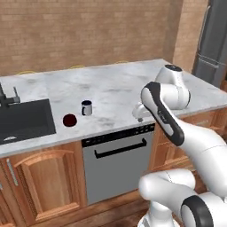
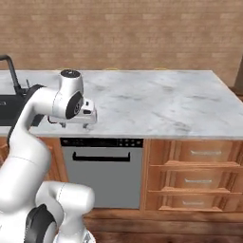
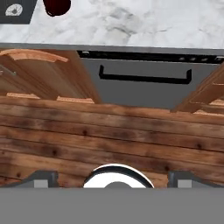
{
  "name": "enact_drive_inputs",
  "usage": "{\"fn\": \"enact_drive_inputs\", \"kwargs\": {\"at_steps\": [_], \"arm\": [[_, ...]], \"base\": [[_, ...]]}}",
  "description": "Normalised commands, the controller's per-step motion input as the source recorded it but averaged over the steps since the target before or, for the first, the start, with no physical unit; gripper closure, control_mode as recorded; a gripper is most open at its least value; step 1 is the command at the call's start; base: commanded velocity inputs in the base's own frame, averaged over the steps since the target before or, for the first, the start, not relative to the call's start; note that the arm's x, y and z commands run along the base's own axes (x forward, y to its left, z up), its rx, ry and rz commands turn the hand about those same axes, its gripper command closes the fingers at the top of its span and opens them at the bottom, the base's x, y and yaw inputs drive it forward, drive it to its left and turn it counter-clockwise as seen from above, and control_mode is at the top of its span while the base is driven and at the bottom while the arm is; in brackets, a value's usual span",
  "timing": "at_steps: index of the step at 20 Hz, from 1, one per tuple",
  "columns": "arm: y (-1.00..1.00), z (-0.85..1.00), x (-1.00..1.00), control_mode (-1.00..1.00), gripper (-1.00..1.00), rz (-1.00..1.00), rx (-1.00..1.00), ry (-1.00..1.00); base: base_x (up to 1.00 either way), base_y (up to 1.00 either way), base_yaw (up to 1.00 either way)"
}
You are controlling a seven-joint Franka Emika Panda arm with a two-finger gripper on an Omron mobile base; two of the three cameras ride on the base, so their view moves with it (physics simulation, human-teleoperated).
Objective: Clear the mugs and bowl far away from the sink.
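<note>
Brick wall (image 1: 80, 31) in tan across the back of the room, plank wood floor (image 3: 109, 135) below. Broad white-and-grey marbled surface (image 1: 111, 88) spanning the kitchen, carried on warm wooden cabinets (image 1: 40, 181) with a stack of drawers (image 2: 199, 180) at the right end. Grey refrigerator (image 1: 215, 40) at the far right in the left base view. Stainless dishwasher (image 1: 117, 164) with a black bar handle set under the surface, a row of small marks on its dark control strip too small to read; no legible brand or label anywhere. Matte black sink (image 1: 24, 119) sunk into the left end of the surface, black faucet (image 1: 8, 96) rising behind it, silver drain visible in the hand view. White arm (image 1: 177, 128) bent over the front edge of the surface above the dishwasher. End effector (image 2: 73, 124) hanging just past that front edge, tips spread wide apart in the hand view, nothing between them. Small dark red bowl (image 1: 69, 120) resting on the surface just right of the sink, near the front edge. Small mug (image 1: 87, 107), white outside and dark within, standing upright just beside the red bowl, a little farther back and to the right, apart from it.
</note>
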Motion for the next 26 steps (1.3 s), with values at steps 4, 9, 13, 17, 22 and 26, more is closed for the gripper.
{"fn": "enact_drive_inputs", "kwargs": {"at_steps": [4,9,13,17,22,26], "arm": [[0.00,0.00,0.00,1.00,-1.00,0.00,0.00,0.00],[0.00,0.00,0.00,1.00,-1.00,0.00,0.00,0.00],[0.00,0.00,0.00,1.00,-1.00,0.00,0.00,0.00],[0.00,0.00,0.00,1.00,-1.00,0.00,0.00,0.00],[0.00,0.00,0.00,1.00,-1.00,0.00,0.00,0.00],[0.00,0.00,0.00,1.00,-1.00,0.00,0.00,0.00]], "base": [[0.92,0.56,0.11],[0.72,0.32,0.19],[0.47,0.17,0.21],[0.30,0.42,0.20],[0.31,0.55,0.20],[0.38,0.16,0.12]]}}
